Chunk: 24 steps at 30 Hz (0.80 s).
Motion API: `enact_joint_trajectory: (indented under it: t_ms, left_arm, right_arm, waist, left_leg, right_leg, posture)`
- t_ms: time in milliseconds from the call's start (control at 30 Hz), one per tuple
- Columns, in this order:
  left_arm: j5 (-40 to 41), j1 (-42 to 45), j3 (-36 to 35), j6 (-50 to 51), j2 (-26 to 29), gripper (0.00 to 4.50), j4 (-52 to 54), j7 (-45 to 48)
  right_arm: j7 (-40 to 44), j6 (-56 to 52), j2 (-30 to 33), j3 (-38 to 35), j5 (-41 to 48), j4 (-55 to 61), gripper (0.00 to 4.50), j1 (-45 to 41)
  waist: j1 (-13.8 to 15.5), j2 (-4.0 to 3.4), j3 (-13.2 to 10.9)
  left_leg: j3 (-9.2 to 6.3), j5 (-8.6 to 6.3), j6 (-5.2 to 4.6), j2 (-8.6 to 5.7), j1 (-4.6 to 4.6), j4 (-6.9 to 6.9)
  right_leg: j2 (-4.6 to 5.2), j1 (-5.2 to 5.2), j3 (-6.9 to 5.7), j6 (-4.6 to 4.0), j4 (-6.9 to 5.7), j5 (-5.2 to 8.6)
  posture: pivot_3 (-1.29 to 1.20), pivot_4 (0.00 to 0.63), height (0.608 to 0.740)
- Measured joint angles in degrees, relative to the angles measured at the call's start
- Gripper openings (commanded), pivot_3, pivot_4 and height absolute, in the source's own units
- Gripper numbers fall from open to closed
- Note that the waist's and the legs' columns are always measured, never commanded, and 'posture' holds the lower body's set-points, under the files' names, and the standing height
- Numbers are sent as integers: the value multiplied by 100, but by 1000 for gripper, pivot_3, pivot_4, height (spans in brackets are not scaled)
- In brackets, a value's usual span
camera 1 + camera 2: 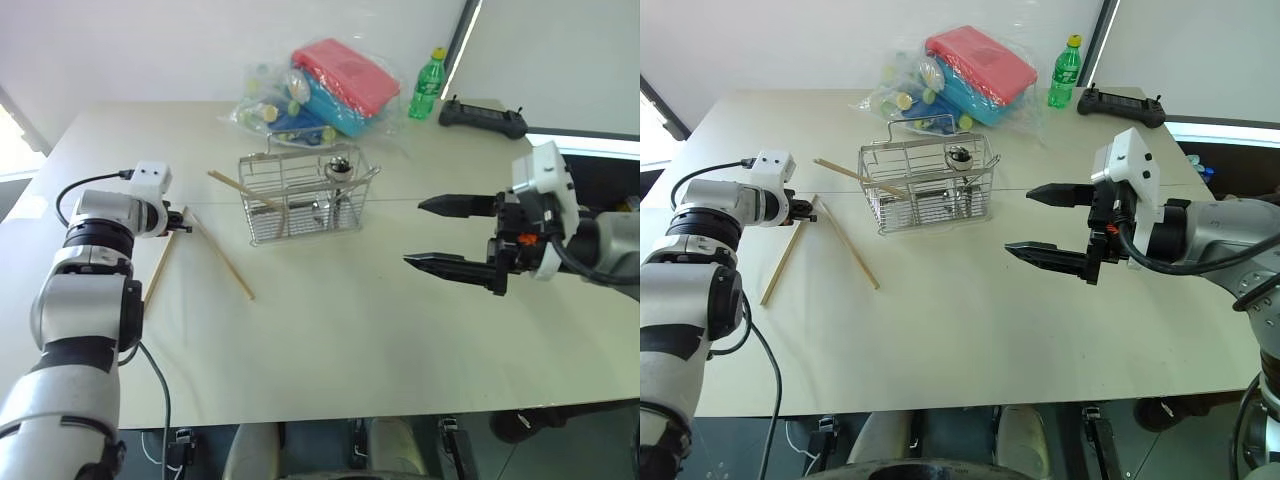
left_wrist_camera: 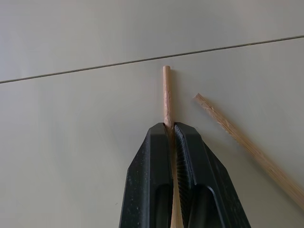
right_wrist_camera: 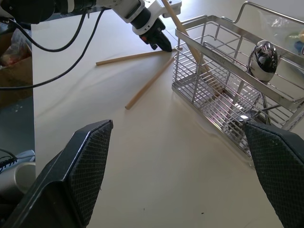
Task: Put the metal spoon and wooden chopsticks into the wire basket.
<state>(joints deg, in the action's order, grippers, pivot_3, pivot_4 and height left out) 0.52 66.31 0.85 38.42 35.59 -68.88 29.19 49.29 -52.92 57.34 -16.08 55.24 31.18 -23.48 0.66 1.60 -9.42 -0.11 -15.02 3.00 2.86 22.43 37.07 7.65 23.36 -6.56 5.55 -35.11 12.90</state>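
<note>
Left end effector (image 2: 172, 130) is clamped tight on 1 of the wooden chopsticks (image 2: 166, 95), pinching it near its tip while the stick lies flat on the bench (image 1: 330, 330). Another chopstick (image 1: 222, 256) lies loose just beside it, angled off toward the front edge. 1 more chopstick (image 1: 240, 187) is already leaning into the wire basket (image 1: 300, 195), and the metal spoon (image 1: 340, 168) stands inside it too, bowl up.

Right end effector (image 1: 455, 235) hangs spread wide and empty, off to the right of the basket.

So I'd say we're at the pickup of a bench chopstick. Next move looks like lifting it clear, swinging it over the basket rim and tilting it in. A grip this close to the end might let the stick droop or twist.
</note>
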Motion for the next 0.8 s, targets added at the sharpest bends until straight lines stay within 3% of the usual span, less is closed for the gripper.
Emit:
enact_joint_trajectory:
  t_ms: [233,433,533,633,800]
  left_arm:
    - [10,0,-127,-58,227,54,-67,-203]
    - [147,9,-614,-1346,700,54,447,-231]
    - [846,104,-1465,-1881,751,54,1112,-92]
    - [1865,187,-2213,-1882,516,54,2425,393]
    - [2576,-128,-2175,-1573,-35,54,4638,612]
  right_arm:
    - [24,51,0,0,-22,0,4500,137]
    - [-26,28,4,-25,22,26,4500,335]
    - [-219,-35,-19,-128,144,111,4500,476]
    - [-478,-77,-145,-183,278,194,4500,555]
    - [-786,-141,-200,-299,502,369,4500,766]
  waist:
    - [-4,4,-2]
    - [37,10,-4]
    - [49,12,-4]
    - [45,13,-3]
    - [21,4,1]
  left_leg:
    - [-1,0,0,0,3,-2]
    - [-3,0,1,0,10,0]
    - [-2,0,2,0,12,0]
    - [-1,0,2,-1,12,2]
    - [-2,1,1,-2,-5,4]
  right_leg:
    - [0,4,0,-1,0,0]
    - [1,5,-2,-12,4,-7]
    - [5,2,-2,-14,11,-9]
    - [7,-2,-2,-13,12,-10]
    - [3,-15,-1,-13,0,-10]
  posture:
    - [0,150,678]
    - [0,150,678]
    - [0,150,678]
    - [0,150,678]
    - [0,150,678]
